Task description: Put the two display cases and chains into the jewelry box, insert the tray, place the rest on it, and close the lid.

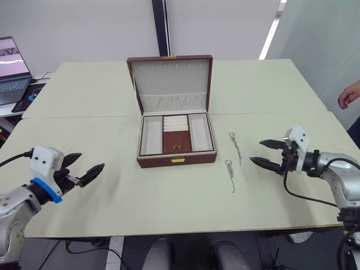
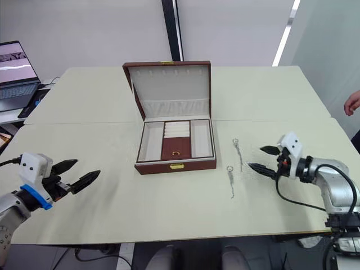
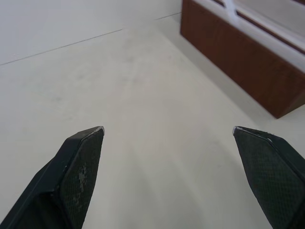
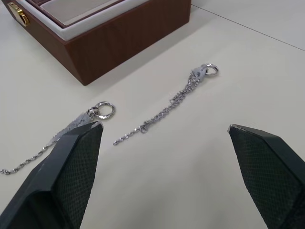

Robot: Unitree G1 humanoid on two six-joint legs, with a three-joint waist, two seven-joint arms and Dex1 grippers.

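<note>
The brown jewelry box stands open at the table's middle, its lid upright. Inside are white compartments and a brown centre section with a small gold piece; I cannot tell whether this is the tray. Two silver chains lie on the table right of the box, one farther back, the other nearer the front. My right gripper hovers open just right of them; in the right wrist view both chains lie ahead of its open gripper. My left gripper is open over bare table left of the box. The display cases are out of view.
A laptop sits on a side desk at the far left. A person's hand shows at the right edge. The table's front edge runs well nearer me than both grippers.
</note>
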